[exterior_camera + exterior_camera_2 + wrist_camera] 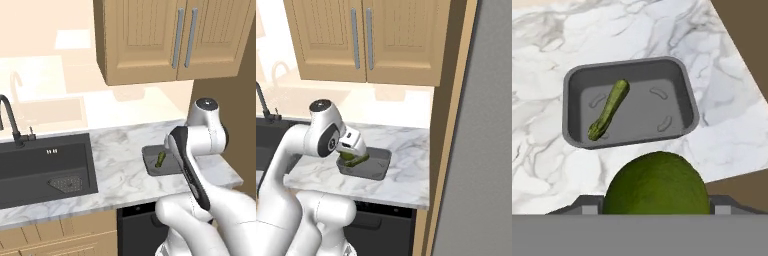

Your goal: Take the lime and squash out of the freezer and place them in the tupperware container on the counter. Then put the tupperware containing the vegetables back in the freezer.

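The lime [657, 184], a round dark green lump, sits between the fingers of my gripper [657, 201], which is shut on it. It hangs just above the near rim of the tupperware container [684, 95], a dark grey tray on the marble counter [722, 125]. The squash [609, 110] lies slantwise in the tray's left half. In the right base view the gripper [354, 156] holds the lime [351, 159] over the tray's [378, 164] left end. The left base view shows the squash [160, 159] in the tray [150, 167], with my arm covering the tray's right part. The freezer's grey face [481, 150] stands at the right.
A black sink basin [45, 165] with a dark faucet [10, 120] lies left of the tray. Tan wall cabinets [165, 40] hang overhead. A wooden side panel [448, 130] separates counter and freezer. The black dishwasher [381, 225] is under the counter edge.
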